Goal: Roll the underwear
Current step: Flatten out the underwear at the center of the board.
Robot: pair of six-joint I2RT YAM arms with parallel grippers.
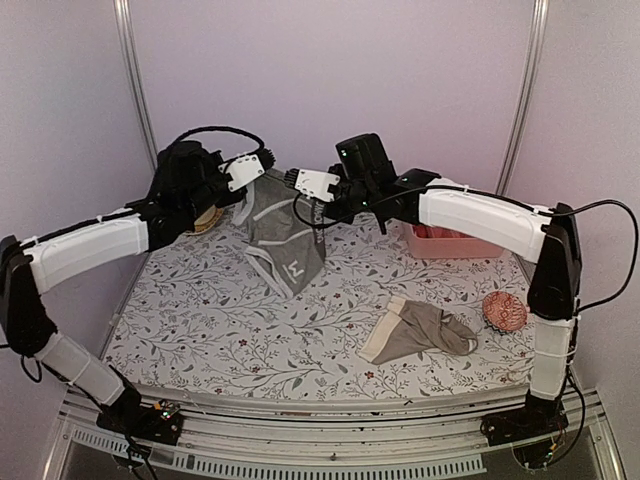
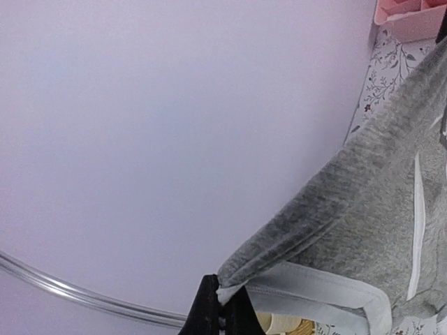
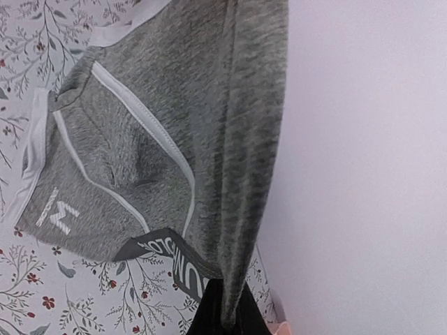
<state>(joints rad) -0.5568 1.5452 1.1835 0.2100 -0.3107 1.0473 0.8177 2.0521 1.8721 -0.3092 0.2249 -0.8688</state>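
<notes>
Grey underwear [image 1: 285,245] hangs lifted over the table's [image 1: 200,330] far middle, stretched between both arms. Left gripper [image 2: 222,315] is pressed together on one white-edged corner, and right gripper [image 3: 225,310] is pinching the opposite edge. It is likely held up to spread it flat before rolling. Taupe underwear [image 1: 420,332] lies crumpled toward the near right corner, untouched, with the pink ball [image 1: 505,311] just beside it at the right edge.

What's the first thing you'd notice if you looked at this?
The grey underwear hanging over the back of the table, pinched by the left gripper and right gripper. Then the taupe underwear lying crumpled front right, near a pink ball.
</notes>
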